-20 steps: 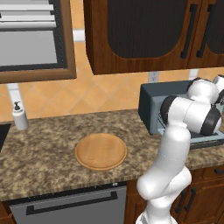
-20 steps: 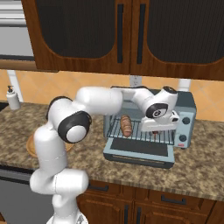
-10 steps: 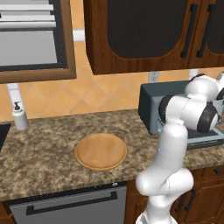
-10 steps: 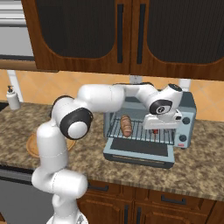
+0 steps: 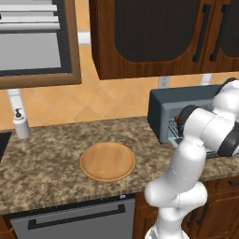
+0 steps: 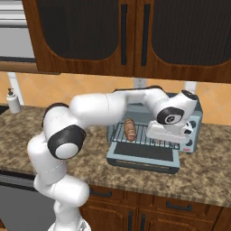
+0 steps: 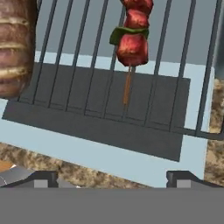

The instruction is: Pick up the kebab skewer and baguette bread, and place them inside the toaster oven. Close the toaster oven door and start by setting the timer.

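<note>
Left base view: toaster oven (image 5: 186, 112) at the right end of the stone surface (image 5: 56, 163), mostly masked by the white arm reaching into its front. Round wooden board (image 5: 108, 161) well to the left of the oven, bare, so nothing left there to fetch. Soap dispenser (image 5: 21, 125) further left still, by the wall.

Right base view: toaster oven door (image 6: 143, 155) folded down flat in front of the oven. Baguette bread (image 6: 130, 130) lying on the wire rack (image 6: 119, 134) toward the oven's left side. Gripper (image 6: 168, 139) just in front of the oven's right half, over the rack edge. Timer dials on the oven's right panel partly hidden behind the hand.

Hand view: kebab skewer (image 7: 132, 39) resting on the rack bars inside the oven, stick end pointing toward the door; baguette at the left edge of the same rack. Fingers (image 7: 183, 177) spread wide apart and empty, clear of the skewer.

Judged from this: both foods delivered into the oven. Left to do: pull the hand back out, lift the door shut, turn the timer.
</note>
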Motion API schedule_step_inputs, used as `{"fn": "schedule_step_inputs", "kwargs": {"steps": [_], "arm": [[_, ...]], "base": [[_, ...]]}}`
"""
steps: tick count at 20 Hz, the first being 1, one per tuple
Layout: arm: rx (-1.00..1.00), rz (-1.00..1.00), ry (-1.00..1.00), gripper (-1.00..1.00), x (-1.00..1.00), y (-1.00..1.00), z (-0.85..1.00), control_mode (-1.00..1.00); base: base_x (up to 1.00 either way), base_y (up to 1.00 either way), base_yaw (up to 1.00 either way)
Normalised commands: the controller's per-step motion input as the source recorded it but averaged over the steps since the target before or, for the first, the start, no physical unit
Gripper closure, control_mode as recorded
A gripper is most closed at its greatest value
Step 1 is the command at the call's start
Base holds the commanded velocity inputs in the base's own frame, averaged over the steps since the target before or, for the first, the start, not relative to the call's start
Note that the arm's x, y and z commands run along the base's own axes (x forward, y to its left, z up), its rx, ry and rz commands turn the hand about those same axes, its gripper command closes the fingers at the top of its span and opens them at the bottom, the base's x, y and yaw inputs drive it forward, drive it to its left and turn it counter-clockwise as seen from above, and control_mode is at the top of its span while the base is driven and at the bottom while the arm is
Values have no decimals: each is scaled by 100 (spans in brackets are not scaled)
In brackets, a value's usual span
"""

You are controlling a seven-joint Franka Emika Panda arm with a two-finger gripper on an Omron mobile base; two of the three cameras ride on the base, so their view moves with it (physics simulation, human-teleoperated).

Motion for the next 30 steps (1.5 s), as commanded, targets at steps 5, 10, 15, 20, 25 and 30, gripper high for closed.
{"fn": "schedule_step_inputs", "kwargs": {"steps": [5,10,15,20,25,30], "arm": [[-4,-21,10,-100,-22,49,-29,-100],[-23,-8,5,-100,23,14,-38,-100],[-17,0,0,-100,1,5,-33,-100],[-3,-5,9,-100,14,1,-28,-100],[0,-14,2,-100,15,-2,-12,-100],[1,-23,0,-100,37,-6,-2,-100]], "base": [[0,0,0],[0,0,0],[0,0,0],[0,0,0],[0,0,0],[0,0,0]]}}
